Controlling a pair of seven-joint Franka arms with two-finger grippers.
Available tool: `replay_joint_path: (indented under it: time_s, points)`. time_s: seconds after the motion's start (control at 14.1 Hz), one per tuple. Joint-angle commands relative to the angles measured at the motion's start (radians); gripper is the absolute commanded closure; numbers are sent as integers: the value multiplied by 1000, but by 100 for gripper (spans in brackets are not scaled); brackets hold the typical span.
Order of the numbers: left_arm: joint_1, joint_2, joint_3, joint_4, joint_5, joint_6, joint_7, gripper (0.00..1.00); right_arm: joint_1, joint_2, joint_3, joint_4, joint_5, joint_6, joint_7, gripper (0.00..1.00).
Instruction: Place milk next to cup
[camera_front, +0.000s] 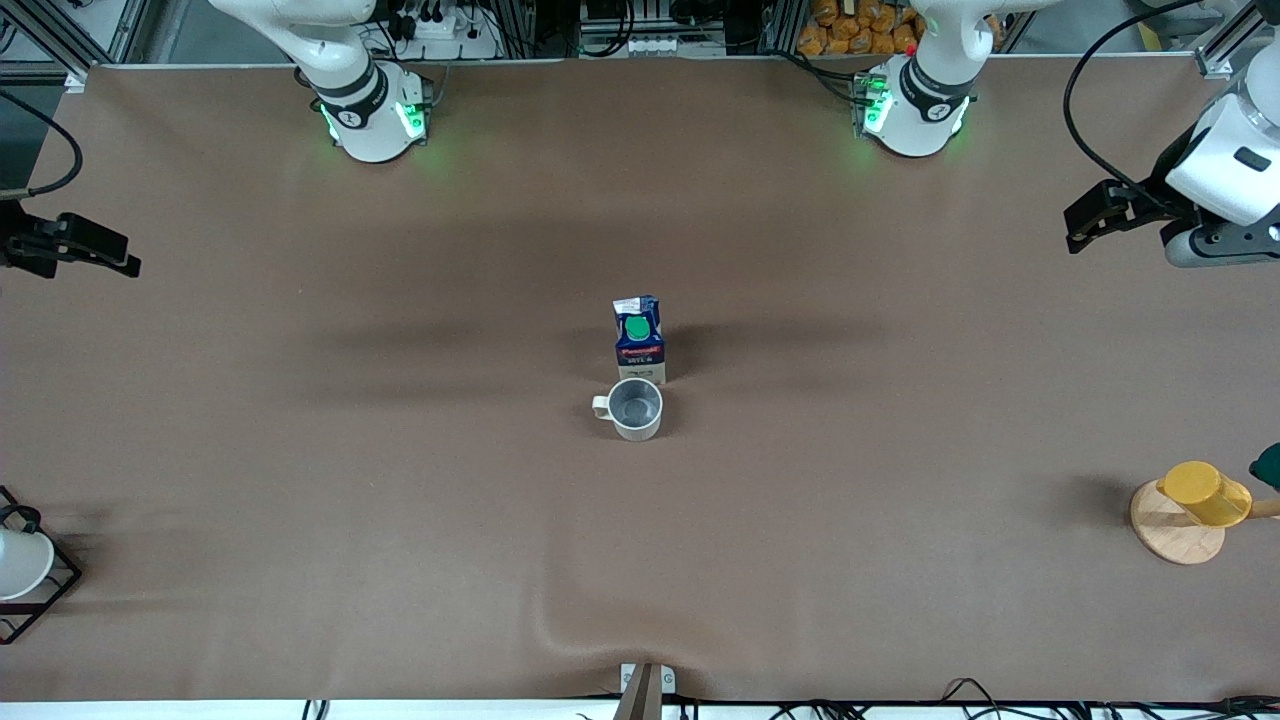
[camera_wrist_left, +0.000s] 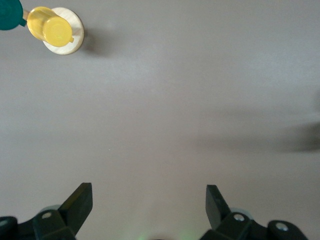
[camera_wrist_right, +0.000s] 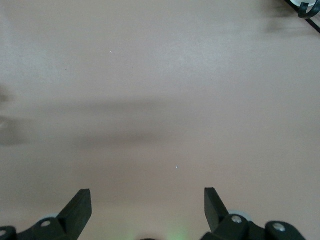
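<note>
The milk (camera_front: 639, 340), a dark blue carton with a green cap, stands upright at the table's middle. The cup (camera_front: 634, 408), a light grey-beige mug with a small handle, stands right beside it, nearer to the front camera, almost touching. My left gripper (camera_front: 1085, 225) is open and empty, up over the left arm's end of the table, well away from both. In the left wrist view it (camera_wrist_left: 149, 192) has only bare cloth under it. My right gripper (camera_front: 115, 258) is open and empty over the right arm's end. In the right wrist view it (camera_wrist_right: 147, 195) is also over bare cloth.
A yellow cup (camera_front: 1205, 493) hangs on a wooden stand (camera_front: 1175, 535) at the left arm's end, also in the left wrist view (camera_wrist_left: 50, 27). A white cup (camera_front: 18, 560) sits in a black wire rack (camera_front: 60, 585) at the right arm's end. The brown cloth (camera_front: 560, 625) has a ridge near the front edge.
</note>
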Motion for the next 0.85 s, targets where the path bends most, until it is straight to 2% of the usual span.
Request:
replay_joint_path:
  time_s: [0.0,0.78]
  points:
    - [8,-6,-7,-1,15,17,17,0,5,1,-1,2,-13,3,5,0]
    - [19,-5,-7,1,-91,17,19,0,1,-2,-2,4,-13,-6,4,0]
